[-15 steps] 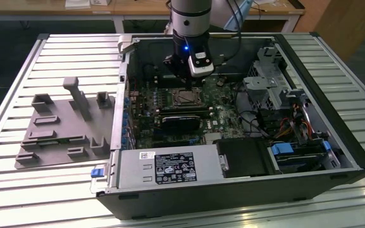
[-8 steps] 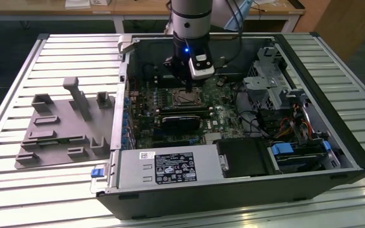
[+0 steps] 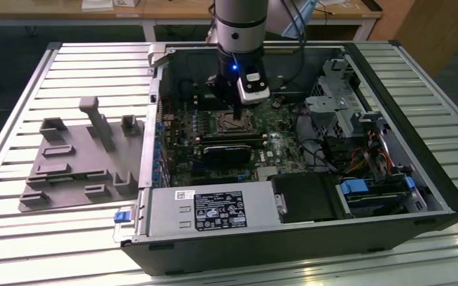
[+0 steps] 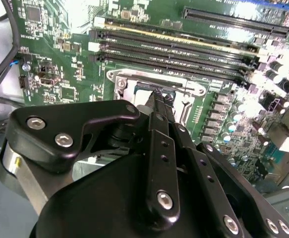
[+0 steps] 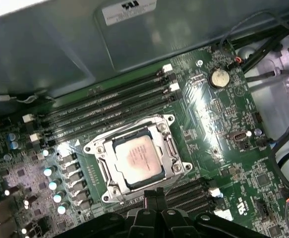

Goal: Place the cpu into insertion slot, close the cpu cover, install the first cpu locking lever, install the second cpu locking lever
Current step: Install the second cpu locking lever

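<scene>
cpu [image 5: 138, 157] sits in insertion slot [image 5: 102, 196], cpu cover [image 5: 170, 144] down around it. End effector [image 5: 154, 198] pressed together just above the socket edge; tips partly hidden by linkage in second wrist view. White label [image 5: 129, 10] cut off, print unreadable.

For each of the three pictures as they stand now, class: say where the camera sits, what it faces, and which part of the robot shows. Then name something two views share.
Exterior view: off the arm, above, facing the open computer case; the arm and gripper show.
First wrist view: on the arm, facing the cpu seated in the insertion slot; the gripper shows.
Second wrist view: on the arm, behind the black gripper, facing the memory slots.
Shared: both wrist views show the slot.
</scene>
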Available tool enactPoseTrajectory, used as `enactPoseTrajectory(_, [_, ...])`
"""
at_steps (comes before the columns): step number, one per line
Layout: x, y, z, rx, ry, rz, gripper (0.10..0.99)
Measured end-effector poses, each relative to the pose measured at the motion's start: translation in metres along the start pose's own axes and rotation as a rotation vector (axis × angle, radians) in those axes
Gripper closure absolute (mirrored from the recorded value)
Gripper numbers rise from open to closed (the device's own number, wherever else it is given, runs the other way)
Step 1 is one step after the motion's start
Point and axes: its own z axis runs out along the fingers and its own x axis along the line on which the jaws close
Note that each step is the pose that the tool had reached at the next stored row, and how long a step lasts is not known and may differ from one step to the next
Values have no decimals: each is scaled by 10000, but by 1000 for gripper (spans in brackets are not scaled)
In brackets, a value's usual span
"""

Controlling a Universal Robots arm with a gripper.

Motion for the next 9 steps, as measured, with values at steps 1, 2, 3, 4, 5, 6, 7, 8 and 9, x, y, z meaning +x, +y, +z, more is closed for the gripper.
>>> enactPoseTrajectory(1, [-2, -13, 1, 0, 0, 0, 980])
enactPoseTrajectory(2, [-5, -26, 2, -1, 0, 1, 980])
enactPoseTrajectory(3, [-8, -39, 2, -2, 0, 0, 980])
enactPoseTrajectory(4, [-13, -55, 3, -1, 0, -1, 980])
enactPoseTrajectory(5, [-16, -69, 3, 0, 0, 0, 980])
enactPoseTrajectory(6, [-19, -83, 3, -1, 0, 0, 980])
enactPoseTrajectory(7, [-23, -99, 4, -2, 1, 0, 980])
enactPoseTrajectory(8, [-27, -114, 6, -7, 2, 1, 980])
enactPoseTrajectory(9, [-28, -126, 8, -14, 5, 1, 980])
